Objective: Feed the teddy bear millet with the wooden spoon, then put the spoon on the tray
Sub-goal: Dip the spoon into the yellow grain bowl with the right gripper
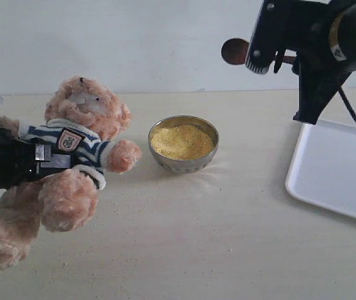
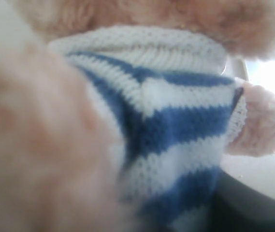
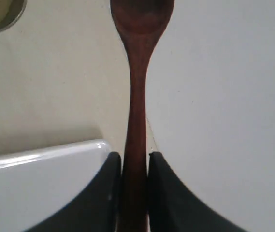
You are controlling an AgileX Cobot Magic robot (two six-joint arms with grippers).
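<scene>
Wooden spoon [image 3: 136, 87] within right end effector [image 3: 135, 157] (bowl outward)

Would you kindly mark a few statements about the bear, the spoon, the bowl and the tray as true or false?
1. The right end effector grips the wooden spoon by its handle. True.
2. The spoon lies on the tray. False: it is held in the air, clear of the tray.
3. The metal bowl holds a heap of millet. True.
4. The teddy bear lies untouched. False: the left end effector grips it at the striped shirt.
5. The bowl stands on the tray. False: it stands on the table, between bear and tray.
</scene>
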